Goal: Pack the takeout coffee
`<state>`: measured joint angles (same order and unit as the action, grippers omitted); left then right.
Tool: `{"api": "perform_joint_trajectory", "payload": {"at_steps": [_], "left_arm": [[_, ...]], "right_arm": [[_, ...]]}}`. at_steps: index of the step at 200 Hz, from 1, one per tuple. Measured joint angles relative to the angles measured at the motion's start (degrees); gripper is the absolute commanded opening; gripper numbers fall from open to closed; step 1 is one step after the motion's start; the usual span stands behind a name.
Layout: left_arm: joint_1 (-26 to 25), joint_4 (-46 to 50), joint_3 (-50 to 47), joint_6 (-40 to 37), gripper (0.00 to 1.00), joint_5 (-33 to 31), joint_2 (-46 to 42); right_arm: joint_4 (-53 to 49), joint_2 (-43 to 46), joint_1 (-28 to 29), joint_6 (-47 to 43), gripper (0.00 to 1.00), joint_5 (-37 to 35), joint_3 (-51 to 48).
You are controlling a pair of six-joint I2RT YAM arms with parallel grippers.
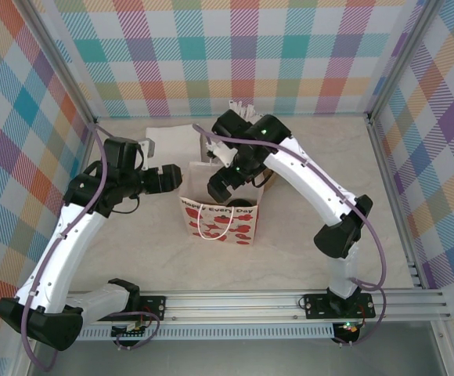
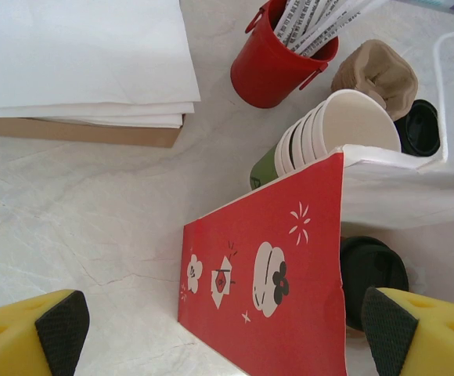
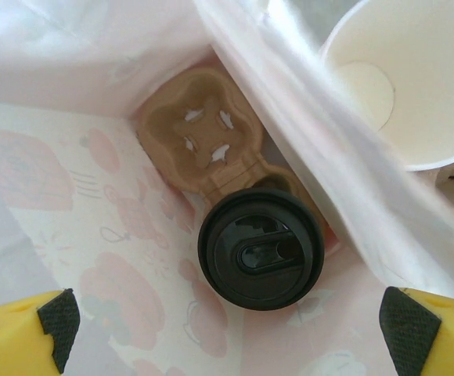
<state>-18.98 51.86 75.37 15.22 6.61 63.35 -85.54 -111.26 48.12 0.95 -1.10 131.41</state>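
Takeout coffee (image 3: 260,249): black-lidded cup, upright in one socket of a brown pulp carrier (image 3: 199,137), on the floor of the gift bag (image 1: 219,221).
Spare cups: stack of cups (image 2: 344,125), olive outside and cream inside, standing upright on the desk (image 2: 94,219) just beside the bag, near the red cup (image 2: 270,70) of wrapped sticks.
Right gripper (image 3: 232,319): down in the bag mouth, jaws spread wide and grasping nothing. The lidded cup sits below and between them, apart from both pads.
Left gripper (image 2: 225,325): at the bag's left side, jaws released wide. The bag's red side panel lies between them; no touch visible.
Step in hand: my read is that the coffee is seated and the right arm needs to clear the bag. It could equally be a regrasp; can't tell.
Do it well: lift straight up through the mouth with no sideways drift. Keep the fingers off the lid and off the thin white wall that sags in on the right. The left arm would do best pinching the red panel lightly to steady the bag.
Risk: the paper bag looks light and may tip or ride up with the gripper. One filled socket and one empty probably makes the carrier lopsided.
Progress: this cup looks packed; the stack outside is not.
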Motion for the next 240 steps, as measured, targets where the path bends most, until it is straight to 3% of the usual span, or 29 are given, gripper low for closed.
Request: {"api": "perform_joint_trajectory", "payload": {"at_steps": [65,113,160,240], "left_arm": [[0.00,-1.22,-0.31,0.17,0.92,0.70,0.00],[0.00,-1.22,-1.11,0.22,0.92,1.31,0.00],[0.00,-1.25,-1.11,0.22,0.92,1.44,-0.09],[0.00,-1.29,-1.11,0.20,0.92,1.27,-0.09]], "right_arm": [[0.94,3.89,-3.19,2.05,0.96,0.00,5.97],[5.44,6.49,-11.23,4.28,0.91,-0.70,6.03],[13.68,7.30,-18.99,6.45,0.82,0.11,-1.38],[29.64,4.85,-29.68,11.69,0.68,8.50,-10.78]]}}
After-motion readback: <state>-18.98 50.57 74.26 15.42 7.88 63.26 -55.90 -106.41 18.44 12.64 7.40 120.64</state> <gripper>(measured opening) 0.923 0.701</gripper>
